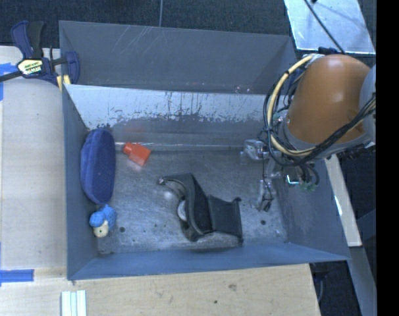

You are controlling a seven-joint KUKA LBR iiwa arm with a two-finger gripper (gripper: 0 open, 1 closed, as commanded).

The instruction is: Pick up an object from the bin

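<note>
My gripper (265, 201) hangs low over the right end of the bin floor, near the right wall, with nothing seen in it. Closest to it, a short gap to its left, lies a black pouch-like thing (209, 217) with a curved strap and a grey metal piece at its upper left. A small orange block (137, 153) sits by the back wall, left of centre.
A dark blue oval case (99, 164) lies along the left wall. Below it, in the front left corner, sits a little blue and yellow toy figure (102, 220). The arm with its orange cover and cables leans in over the right rim.
</note>
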